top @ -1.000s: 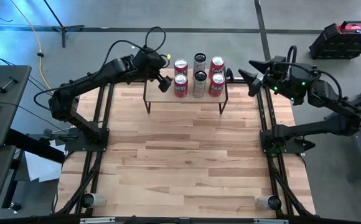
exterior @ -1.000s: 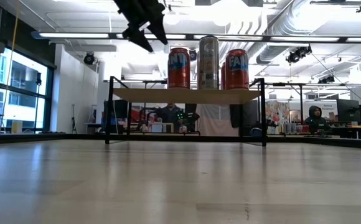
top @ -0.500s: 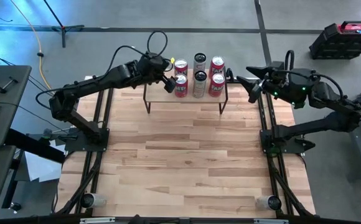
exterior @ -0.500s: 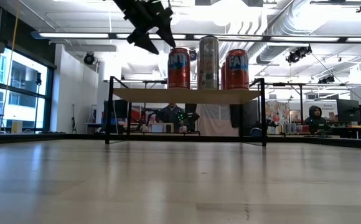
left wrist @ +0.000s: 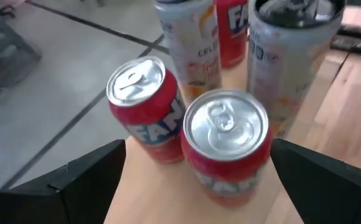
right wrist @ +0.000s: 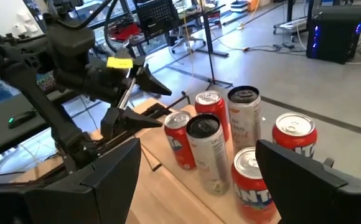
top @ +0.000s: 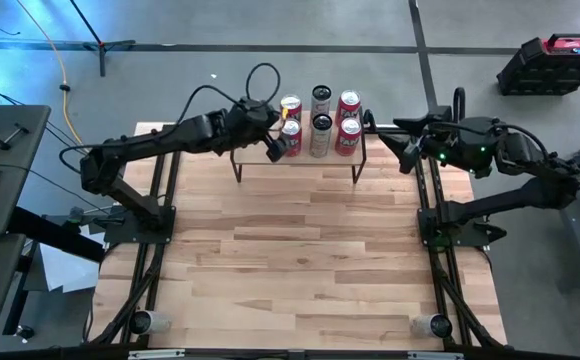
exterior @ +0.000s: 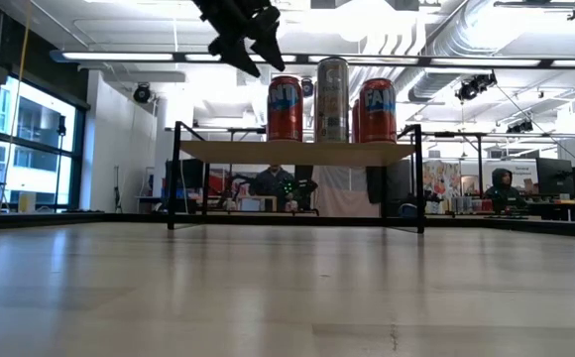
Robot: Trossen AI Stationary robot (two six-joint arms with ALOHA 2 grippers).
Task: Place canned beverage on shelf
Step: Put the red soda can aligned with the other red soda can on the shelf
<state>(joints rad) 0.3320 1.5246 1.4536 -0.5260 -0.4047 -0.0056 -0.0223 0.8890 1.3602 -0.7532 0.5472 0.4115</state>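
Red cans and tall pale cans, six in all, stand upright in two rows on the shelf (top: 255, 160) at the far edge of the table (top: 300, 250). The near red can (left wrist: 225, 144) on the left end of the front row sits just beyond the spread fingers (left wrist: 87, 180) of the left gripper (top: 275, 143), which hangs just above it from the left side. The fingers are wide apart and touch nothing; in the left wrist view the can top shows in the gap between them, with the second red can (left wrist: 144, 109) just behind it. In the low view the left gripper (exterior: 248, 45) is above and to the left of the cans, clear of the shelf top (exterior: 297, 151). The right gripper (top: 402, 135) waits off the right end of the shelf, its fingers parted and empty, pointing toward the cans, well apart from them.
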